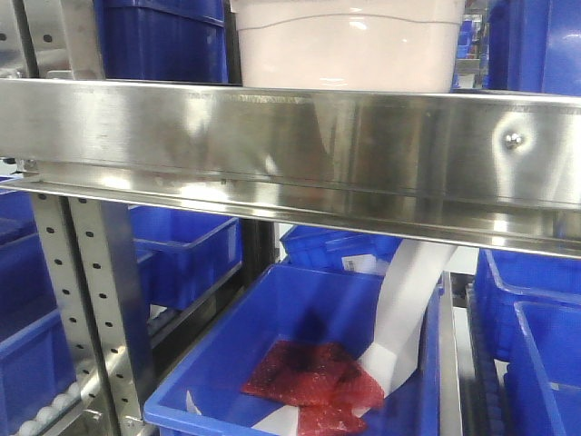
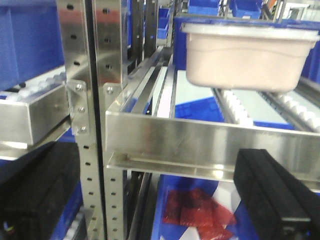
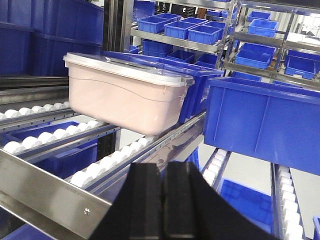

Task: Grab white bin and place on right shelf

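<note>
Right gripper (image 3: 165, 200) first: on my right wrist feed its two black fingers (image 3: 145, 200) sit pressed together at the bottom of frame, nothing between them, so I read it as closed and empty. My left gripper (image 2: 160, 195) shows on the left wrist feed as two black fingers (image 2: 272, 187) far apart at the lower corners, spread wide with nothing held; the rack's front rail (image 2: 210, 142) runs across the gap behind them. Neither gripper touches the bin (image 3: 125, 95). That bin, pale pinkish-white with a curved ridge along its side and a flat white lid, sits on the shelf (image 1: 300, 136) behind the shiny rail, resting on the white rollers (image 3: 112, 160) of the tier. On the front feed I see only its lower part (image 1: 349, 45) rising above the rail, and a small screw head (image 1: 514, 140) shows near the rail's right end. Just beside the bin on its right stands a blue crate (image 3: 265, 120), and more blue crates (image 3: 190, 30) fill the racks farther back. A perforated steel upright (image 2: 92, 120) stands at the rail's left end. Below the shelf an open blue crate (image 1: 272, 318) holds red packets (image 1: 313, 372) and a white strip (image 1: 404, 309) leaning upward out of it.
</note>
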Controlling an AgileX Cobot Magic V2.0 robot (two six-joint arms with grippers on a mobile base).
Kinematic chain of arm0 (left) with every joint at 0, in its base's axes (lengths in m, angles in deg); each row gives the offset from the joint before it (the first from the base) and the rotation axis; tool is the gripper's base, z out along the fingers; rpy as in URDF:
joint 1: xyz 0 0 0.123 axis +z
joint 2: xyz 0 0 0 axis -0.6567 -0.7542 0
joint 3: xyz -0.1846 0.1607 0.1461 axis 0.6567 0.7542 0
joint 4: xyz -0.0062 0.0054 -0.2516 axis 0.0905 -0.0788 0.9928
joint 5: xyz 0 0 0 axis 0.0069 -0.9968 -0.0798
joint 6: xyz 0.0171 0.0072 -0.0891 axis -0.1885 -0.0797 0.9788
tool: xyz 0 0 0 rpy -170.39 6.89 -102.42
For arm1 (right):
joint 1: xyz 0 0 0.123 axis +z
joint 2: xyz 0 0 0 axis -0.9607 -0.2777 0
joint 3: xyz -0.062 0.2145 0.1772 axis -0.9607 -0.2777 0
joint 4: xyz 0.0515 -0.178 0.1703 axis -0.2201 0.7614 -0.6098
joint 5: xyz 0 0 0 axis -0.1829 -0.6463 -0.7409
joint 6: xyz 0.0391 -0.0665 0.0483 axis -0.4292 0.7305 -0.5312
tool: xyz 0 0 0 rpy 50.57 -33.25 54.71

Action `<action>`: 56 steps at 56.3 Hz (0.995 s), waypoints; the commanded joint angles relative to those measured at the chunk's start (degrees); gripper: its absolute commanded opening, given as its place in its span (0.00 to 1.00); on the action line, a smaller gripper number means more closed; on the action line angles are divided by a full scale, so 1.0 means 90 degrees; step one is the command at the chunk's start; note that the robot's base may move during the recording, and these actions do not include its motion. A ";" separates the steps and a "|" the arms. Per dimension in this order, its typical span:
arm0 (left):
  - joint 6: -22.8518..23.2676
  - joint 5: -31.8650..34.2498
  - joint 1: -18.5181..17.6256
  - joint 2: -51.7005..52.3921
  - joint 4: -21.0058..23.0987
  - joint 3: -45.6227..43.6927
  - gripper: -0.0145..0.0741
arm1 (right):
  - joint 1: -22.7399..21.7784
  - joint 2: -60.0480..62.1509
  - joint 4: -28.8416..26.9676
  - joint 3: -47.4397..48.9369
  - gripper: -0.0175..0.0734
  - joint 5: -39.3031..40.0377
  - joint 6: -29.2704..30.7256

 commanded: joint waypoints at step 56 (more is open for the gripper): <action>0.1578 0.3399 0.0460 0.1438 -0.1629 0.3190 0.03 | -0.0047 -0.0102 -0.0191 0.0134 0.27 0.0525 -0.0006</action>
